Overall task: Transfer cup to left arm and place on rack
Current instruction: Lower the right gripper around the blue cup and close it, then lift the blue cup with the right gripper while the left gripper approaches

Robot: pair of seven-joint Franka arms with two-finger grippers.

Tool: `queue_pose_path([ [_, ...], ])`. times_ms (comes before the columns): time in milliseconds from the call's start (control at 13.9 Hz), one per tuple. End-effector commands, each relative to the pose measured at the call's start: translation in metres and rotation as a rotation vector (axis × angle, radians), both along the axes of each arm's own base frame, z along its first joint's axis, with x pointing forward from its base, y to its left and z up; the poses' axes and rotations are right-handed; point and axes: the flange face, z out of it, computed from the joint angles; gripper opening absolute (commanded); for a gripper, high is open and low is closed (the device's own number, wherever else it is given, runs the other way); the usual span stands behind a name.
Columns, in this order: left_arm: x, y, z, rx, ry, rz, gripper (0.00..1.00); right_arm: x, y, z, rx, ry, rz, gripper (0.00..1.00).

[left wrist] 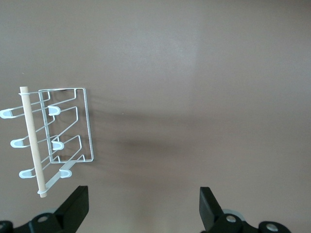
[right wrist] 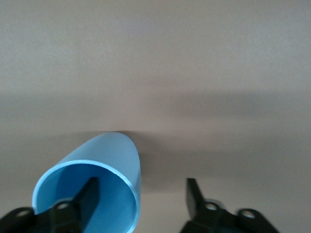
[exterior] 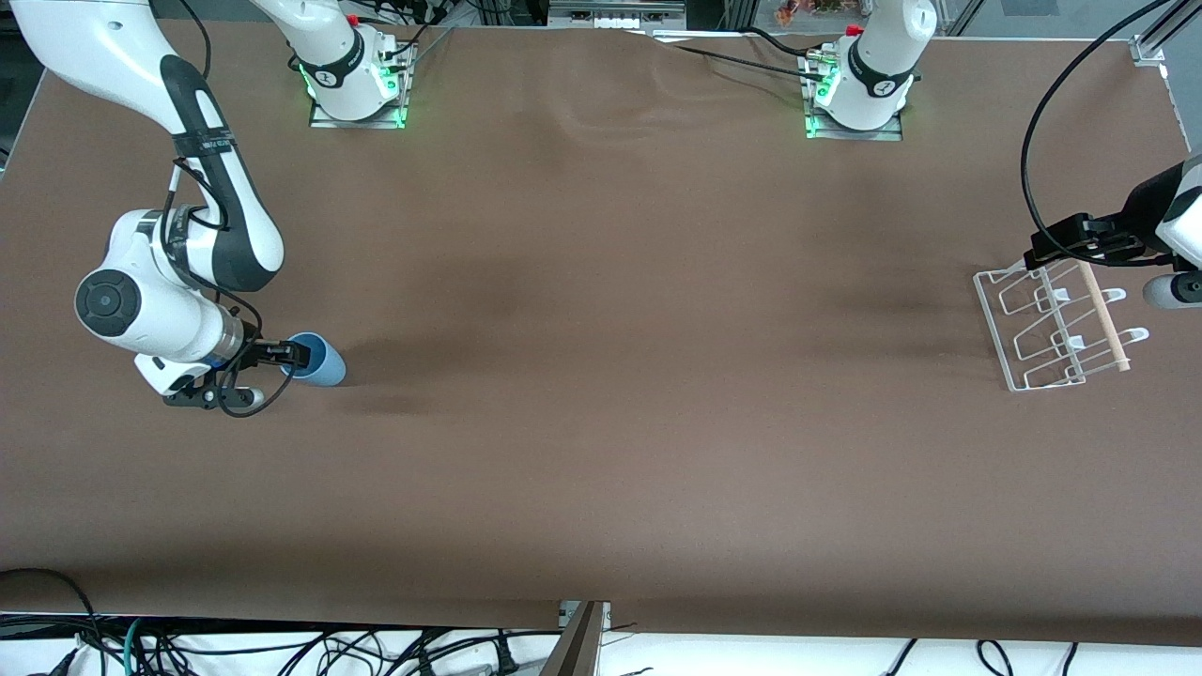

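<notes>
The light blue cup (exterior: 319,361) stands upright on the brown table, toward the right arm's end, with its mouth facing my right gripper (exterior: 293,356). In the right wrist view the right gripper (right wrist: 141,184) is open. One finger (right wrist: 87,190) is inside the cup's (right wrist: 109,160) mouth and the other is outside, with the cup's wall between them and a gap to the outer finger. The white wire rack (exterior: 1050,324) with its wooden dowel (exterior: 1104,317) stands at the left arm's end. My left gripper (exterior: 1040,255) hangs open and empty over the rack's edge farther from the front camera; in the left wrist view (left wrist: 143,194) the rack (left wrist: 68,125) lies beside it.
The brown cloth covers the whole table (exterior: 610,422). The arm bases (exterior: 357,80) stand along the edge farthest from the front camera. Cables hang below the edge nearest to it.
</notes>
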Motion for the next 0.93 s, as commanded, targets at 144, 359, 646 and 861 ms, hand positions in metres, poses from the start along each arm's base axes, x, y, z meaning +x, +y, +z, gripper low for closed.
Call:
queue_pose_path([
  [144,0.004,0.000,0.002,-0.018,0.002,0.005,1.00,-0.001,-0.001,-0.001,-0.004,-0.006,0.000,0.00],
  [359,0.008,-0.001,-0.012,-0.033,0.025,0.001,1.00,0.002,0.001,0.002,-0.004,-0.012,0.007,0.00],
  [646,0.008,-0.010,-0.015,-0.095,0.030,-0.027,1.00,0.016,0.020,0.034,-0.001,0.018,0.031,0.00],
  [861,0.008,-0.012,-0.015,-0.185,0.001,-0.231,1.00,0.027,0.054,0.076,0.123,0.077,-0.011,0.00],
])
